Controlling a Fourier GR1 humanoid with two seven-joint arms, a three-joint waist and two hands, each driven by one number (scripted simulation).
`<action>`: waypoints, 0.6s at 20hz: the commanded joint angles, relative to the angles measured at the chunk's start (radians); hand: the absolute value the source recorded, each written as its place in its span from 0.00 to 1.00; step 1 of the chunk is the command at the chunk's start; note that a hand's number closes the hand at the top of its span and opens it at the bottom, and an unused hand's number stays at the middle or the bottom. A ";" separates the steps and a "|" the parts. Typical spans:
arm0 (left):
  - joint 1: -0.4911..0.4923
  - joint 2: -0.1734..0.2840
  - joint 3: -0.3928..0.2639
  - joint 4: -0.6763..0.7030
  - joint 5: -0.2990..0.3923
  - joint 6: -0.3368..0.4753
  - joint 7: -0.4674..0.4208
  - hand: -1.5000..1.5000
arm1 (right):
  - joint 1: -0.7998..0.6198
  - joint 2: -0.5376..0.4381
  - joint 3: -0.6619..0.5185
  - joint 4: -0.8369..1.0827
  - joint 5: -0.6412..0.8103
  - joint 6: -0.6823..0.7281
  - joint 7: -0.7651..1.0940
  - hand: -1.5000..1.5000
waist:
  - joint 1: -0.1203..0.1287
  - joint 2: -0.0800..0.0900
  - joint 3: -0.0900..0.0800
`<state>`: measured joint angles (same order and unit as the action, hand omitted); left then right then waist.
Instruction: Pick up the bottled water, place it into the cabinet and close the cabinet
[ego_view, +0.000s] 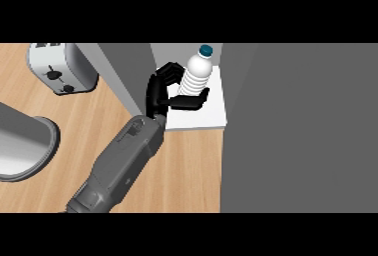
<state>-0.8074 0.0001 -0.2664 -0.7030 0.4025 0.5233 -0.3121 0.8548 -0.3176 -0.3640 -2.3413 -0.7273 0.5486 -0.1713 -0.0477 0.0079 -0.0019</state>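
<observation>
The bottled water, white with a teal cap, is held tilted in my left hand over the white floor of the cabinet, in the open gap between two grey panels. My left hand reaches into that gap from the lower left. Its fingers curl round the bottle's left side and its thumb lies across the bottle's foot, hiding it. The cabinet's grey side wall is just left of my hand. My right hand does not show.
A silver toaster sits on the wooden counter at the upper left. A large grey round pot lies at the left edge. The cabinet's broad open grey door fills the right half of the view.
</observation>
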 joint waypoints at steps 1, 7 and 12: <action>-0.088 0.000 0.015 0.128 0.045 0.000 -0.039 1.00 | -0.005 -0.026 -0.028 -0.106 -0.142 -0.046 0.061 0.00 | -0.006 0.005 0.000; -0.162 0.000 0.066 0.251 0.047 -0.016 -0.132 1.00 | -0.012 -0.033 -0.037 -0.110 -0.131 -0.049 0.065 0.00 | -0.003 0.006 0.000; -0.263 0.000 0.069 0.363 0.020 0.043 -0.150 1.00 | 0.004 -0.027 -0.021 -0.132 -0.123 -0.036 0.050 0.00 | -0.023 0.011 -0.001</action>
<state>-1.0047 0.0003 -0.2112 -0.4112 0.4315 0.5494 -0.4421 0.8369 -0.3485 -0.3797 -2.3330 -0.7585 0.5586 -0.1688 -0.0676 0.0161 -0.0021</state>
